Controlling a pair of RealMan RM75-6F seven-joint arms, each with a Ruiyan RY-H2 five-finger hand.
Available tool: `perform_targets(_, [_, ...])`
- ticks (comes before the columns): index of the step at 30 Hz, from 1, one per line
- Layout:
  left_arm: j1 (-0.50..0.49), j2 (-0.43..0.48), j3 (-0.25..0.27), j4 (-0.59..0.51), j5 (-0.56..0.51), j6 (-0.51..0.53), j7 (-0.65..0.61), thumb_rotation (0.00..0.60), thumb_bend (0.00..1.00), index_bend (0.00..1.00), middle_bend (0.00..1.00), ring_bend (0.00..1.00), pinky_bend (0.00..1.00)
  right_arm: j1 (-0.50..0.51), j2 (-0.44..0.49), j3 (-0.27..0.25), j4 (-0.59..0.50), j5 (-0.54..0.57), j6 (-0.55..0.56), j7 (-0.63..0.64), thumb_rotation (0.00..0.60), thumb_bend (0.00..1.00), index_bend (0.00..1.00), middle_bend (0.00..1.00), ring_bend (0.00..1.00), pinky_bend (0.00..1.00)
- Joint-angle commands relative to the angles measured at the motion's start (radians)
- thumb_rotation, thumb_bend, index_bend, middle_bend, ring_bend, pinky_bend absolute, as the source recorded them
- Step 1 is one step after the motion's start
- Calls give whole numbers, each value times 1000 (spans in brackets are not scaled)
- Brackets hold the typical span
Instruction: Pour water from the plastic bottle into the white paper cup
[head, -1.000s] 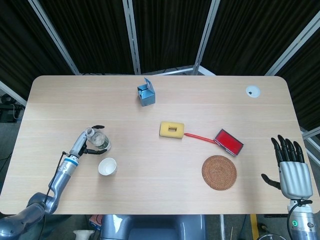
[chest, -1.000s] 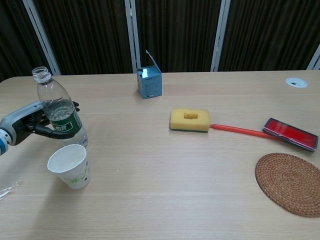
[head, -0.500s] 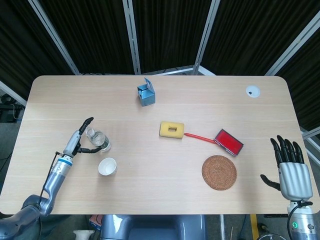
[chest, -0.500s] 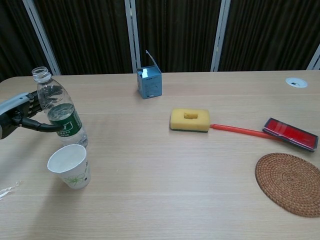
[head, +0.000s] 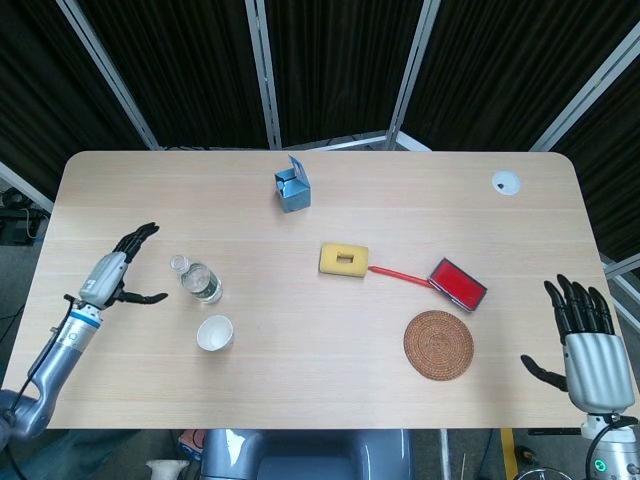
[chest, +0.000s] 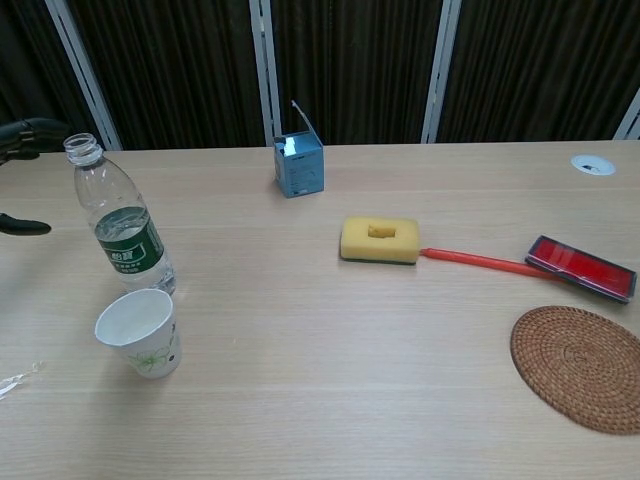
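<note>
The uncapped plastic bottle (head: 199, 281) (chest: 122, 227), partly filled and wearing a green label, stands upright on the table's left side. Just in front of it stands the white paper cup (head: 214, 333) (chest: 140, 332), upright. My left hand (head: 117, 275) hovers open to the left of the bottle, apart from it, fingers spread; the chest view catches only its fingertips (chest: 22, 226) at the left edge. My right hand (head: 584, 338) stays open over the table's right front corner, holding nothing.
A blue open carton (head: 291, 187) stands at the back centre. A yellow sponge (head: 343, 260), a red-handled brush (head: 450, 282) and a round woven coaster (head: 438, 344) lie to the right. A white grommet (head: 506, 182) sits far right.
My left hand has let go of the bottle and drawn away to the left with its fingers opening. The bottle stays standing by the cup. The right hand barely shifted.
</note>
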Motion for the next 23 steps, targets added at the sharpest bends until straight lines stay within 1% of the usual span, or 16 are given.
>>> perform_targets(1, [64,196,-2,-247,-11,96,210,600,2,0,0,0,0,-5,9,-4,-6,-12,8,10,600,0,0,0,0,0])
perform_targets(3, [98,234,-10,-314,-27,149,285,600,0,0,0,0,0,-8,14,-6,-11,-21,14,19,600,0,0,0,0,0])
perform_targets(4, [121,256,-12,-364,-39,179,344,600,0,0,0,0,0,-10,18,-7,-12,-25,17,25,600,0,0,0,0,0])
perform_targets(5, [161,294,-7,-444,-64,219,460,600,0,0,0,0,0,-11,23,-7,-12,-27,18,33,600,0,0,0,0,0])
perform_targets(6, [174,308,-4,-483,-74,230,503,600,0,0,0,0,0,-11,25,-7,-11,-27,17,37,600,0,0,0,0,0])
perform_targets(7, [197,331,-1,-547,-88,255,581,600,0,0,0,0,0,-11,29,-6,-8,-26,15,45,600,0,0,0,0,0])
perform_targets(11, [258,362,15,-664,-95,332,782,600,0,0,0,0,0,-9,36,1,10,-16,12,58,600,0,0,0,0,0])
perform_targets(17, [307,359,36,-743,-80,391,977,600,0,0,0,0,0,-10,34,11,29,-20,27,46,600,0,0,0,0,0])
perform_targets(20, [319,350,42,-747,-64,397,1013,600,0,0,0,0,0,-13,30,9,31,-34,36,29,600,0,0,0,0,0])
perform_targets(23, [327,339,37,-734,-49,409,1037,600,0,0,0,0,0,-16,29,8,30,-42,41,18,600,0,0,0,0,0])
